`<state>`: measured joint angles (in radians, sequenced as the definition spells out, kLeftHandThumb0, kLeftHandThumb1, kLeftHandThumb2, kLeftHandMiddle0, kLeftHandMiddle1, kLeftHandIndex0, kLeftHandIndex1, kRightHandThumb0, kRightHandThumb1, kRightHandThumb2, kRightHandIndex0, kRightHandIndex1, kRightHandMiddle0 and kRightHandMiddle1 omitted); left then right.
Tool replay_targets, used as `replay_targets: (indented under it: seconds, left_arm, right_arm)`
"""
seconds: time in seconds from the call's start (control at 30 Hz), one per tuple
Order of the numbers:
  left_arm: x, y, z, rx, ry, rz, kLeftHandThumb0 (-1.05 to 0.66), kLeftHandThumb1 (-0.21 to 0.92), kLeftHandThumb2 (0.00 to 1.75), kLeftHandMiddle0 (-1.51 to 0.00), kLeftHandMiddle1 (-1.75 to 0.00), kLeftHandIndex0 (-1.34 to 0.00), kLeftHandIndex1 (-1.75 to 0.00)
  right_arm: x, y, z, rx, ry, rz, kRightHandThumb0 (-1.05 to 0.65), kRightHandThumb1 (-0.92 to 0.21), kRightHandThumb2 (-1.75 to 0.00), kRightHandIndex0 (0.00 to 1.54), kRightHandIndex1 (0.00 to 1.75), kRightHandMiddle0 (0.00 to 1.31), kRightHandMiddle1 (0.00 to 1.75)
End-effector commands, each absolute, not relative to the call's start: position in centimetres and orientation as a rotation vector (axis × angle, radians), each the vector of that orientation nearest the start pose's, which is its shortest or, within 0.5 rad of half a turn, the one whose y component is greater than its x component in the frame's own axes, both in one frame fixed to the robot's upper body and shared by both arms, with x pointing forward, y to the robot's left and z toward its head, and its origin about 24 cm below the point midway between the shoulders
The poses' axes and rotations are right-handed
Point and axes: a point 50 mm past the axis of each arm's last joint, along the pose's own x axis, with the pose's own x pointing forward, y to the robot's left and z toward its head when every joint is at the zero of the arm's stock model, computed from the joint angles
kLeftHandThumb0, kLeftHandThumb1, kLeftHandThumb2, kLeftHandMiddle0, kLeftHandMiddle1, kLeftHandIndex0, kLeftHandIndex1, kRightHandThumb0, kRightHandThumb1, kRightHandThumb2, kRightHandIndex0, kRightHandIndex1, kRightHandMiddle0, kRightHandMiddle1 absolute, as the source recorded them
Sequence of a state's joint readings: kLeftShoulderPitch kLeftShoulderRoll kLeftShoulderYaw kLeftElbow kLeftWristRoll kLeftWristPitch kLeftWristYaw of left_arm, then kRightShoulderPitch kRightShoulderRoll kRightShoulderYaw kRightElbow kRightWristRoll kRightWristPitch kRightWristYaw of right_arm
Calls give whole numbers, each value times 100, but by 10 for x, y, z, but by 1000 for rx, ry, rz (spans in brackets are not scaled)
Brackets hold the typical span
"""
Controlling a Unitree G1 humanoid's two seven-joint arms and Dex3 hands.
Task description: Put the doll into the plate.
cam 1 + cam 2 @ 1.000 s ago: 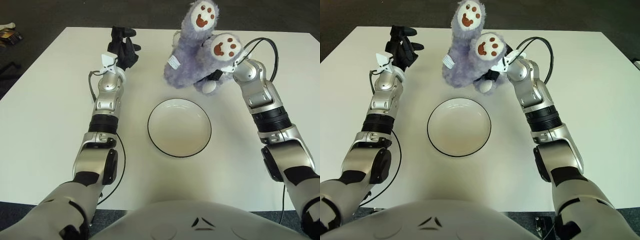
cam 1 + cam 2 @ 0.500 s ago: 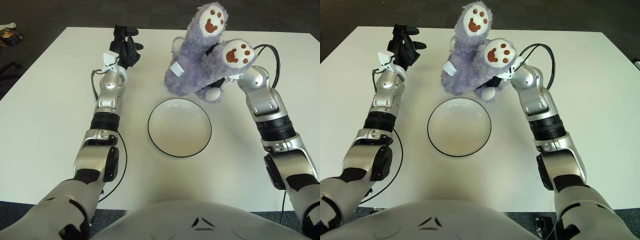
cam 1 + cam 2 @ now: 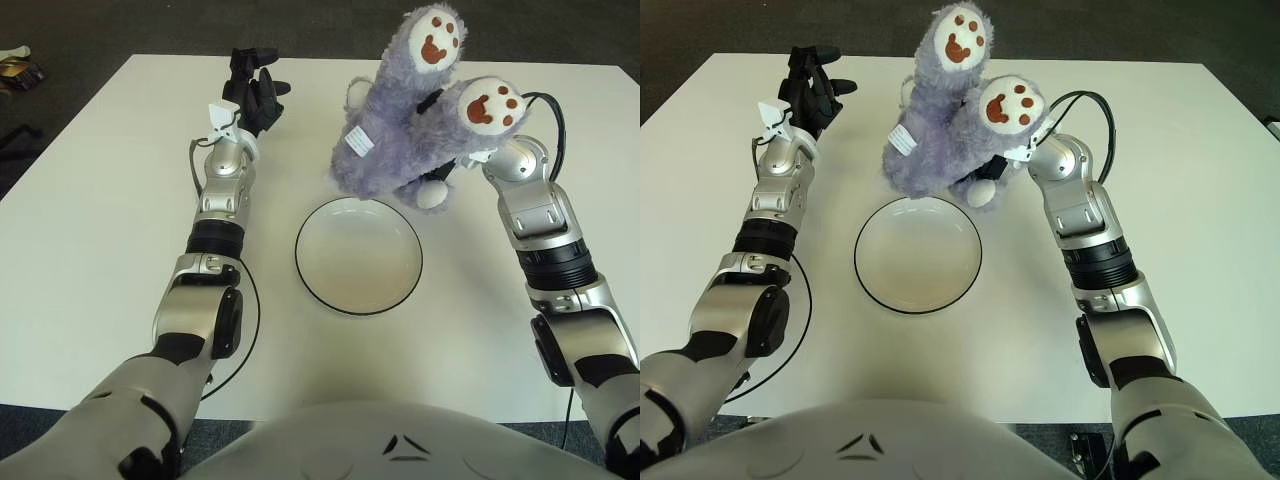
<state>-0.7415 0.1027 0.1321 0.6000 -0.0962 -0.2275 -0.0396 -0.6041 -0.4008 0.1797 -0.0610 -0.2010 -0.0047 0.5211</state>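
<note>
1. The doll's position is what has changed: over the last second your right hand has carried the already raised purple plush doll a little toward the table's near edge. The doll now hangs feet-up, its lower end over the plate's far rim.
2. Your right hand's fingers are mostly buried in the fur under the doll's legs, but they are clearly closed on it.
3. The white plate sits empty at the middle of the table, so the carry looks about half done; in my judgement you need to bring the doll further toward the near edge before letting go.
4. Your left hand has drifted slightly toward the far edge, left of the doll, fingers loosely spread and holding nothing.
5. Nothing lies between doll and plate. The risk I see is the doll's bulk: it is nearly as wide as the plate and could slump over the rim.
</note>
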Motion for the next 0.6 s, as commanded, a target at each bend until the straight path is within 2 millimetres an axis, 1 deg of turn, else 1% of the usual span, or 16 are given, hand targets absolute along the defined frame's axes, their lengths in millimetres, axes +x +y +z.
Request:
replay_targets:
  seconds: [0.0, 0.17, 0.23, 0.33, 0.43, 0.57]
  left_arm:
    - [379, 141, 155, -45, -339, -72, -83, 92, 79, -32, -118, 0, -119]
    - [382, 137, 153, -37, -313, -72, -82, 92, 80, -32, -121, 0, -130]
    - [383, 137, 152, -28, -303, -71, -80, 92, 81, -32, -129, 0, -145]
    - [384, 136, 152, -20, -297, -74, -79, 92, 81, -32, -134, 0, -152]
    - [385, 135, 151, -10, -293, -77, -73, 92, 81, -33, -145, 0, -167]
    - [386, 135, 149, 6, -295, -78, -69, 92, 81, -35, -154, 0, -172]
  right_arm:
    - [310, -112, 207, -756, -482, 668, 0, 7, -171, 92, 163, 69, 175]
    - [309, -113, 205, -746, -471, 680, 0, 7, -172, 93, 163, 69, 175]
    - [308, -112, 204, -739, -470, 681, 0, 8, -172, 93, 163, 69, 175]
    - [308, -112, 203, -735, -465, 686, 0, 8, -172, 94, 162, 69, 175]
    - [307, -112, 201, -729, -456, 693, 0, 8, -172, 94, 162, 69, 175]
    - [307, -110, 199, -712, -450, 704, 0, 8, -172, 94, 161, 69, 175]
